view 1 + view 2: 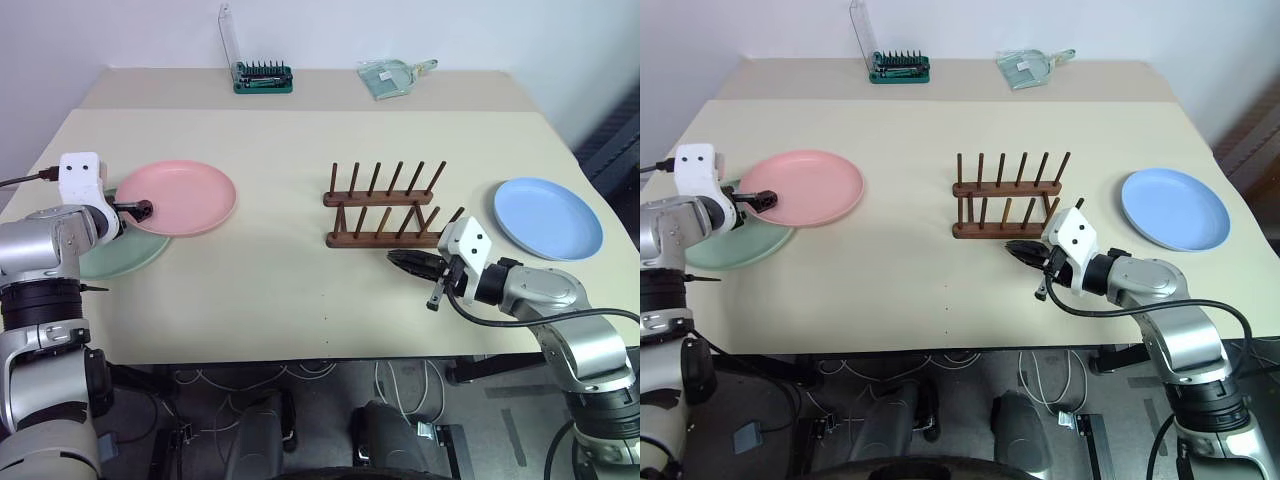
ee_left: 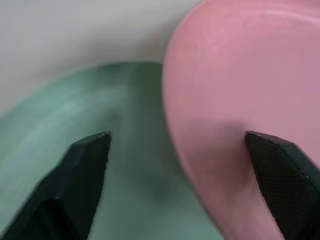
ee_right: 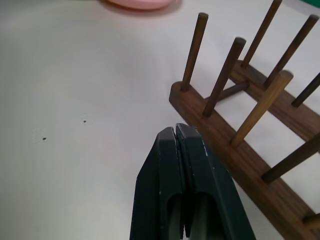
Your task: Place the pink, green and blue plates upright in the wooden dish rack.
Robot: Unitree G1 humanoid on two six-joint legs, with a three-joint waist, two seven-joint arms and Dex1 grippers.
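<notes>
Nearest to the front edge of the worktop (image 1: 280, 300), the right pincer (image 1: 412, 262) hangs just above the surface with its two black fingers pressed tight together, holding nothing; its tips point toward the near bar of the wooden dish rack (image 1: 385, 212), which stands just beyond it, every slot between its pegs bare. Off to the left, the left pincer (image 1: 138, 210) sits with its fingers spread wide apart, one finger over the green plate (image 1: 125, 255) and the other over the near rim of the pink plate (image 1: 178, 197). The pink plate lies flat, its edge overlapping the green one, which is partly tucked beneath it. To the right of the rack, well apart from it, the blue plate (image 1: 548, 217) lies flat near the worktop's right edge. At the far side stand a green bit case (image 1: 262, 76) with its clear lid raised and a small pale dustpan (image 1: 392, 77).
</notes>
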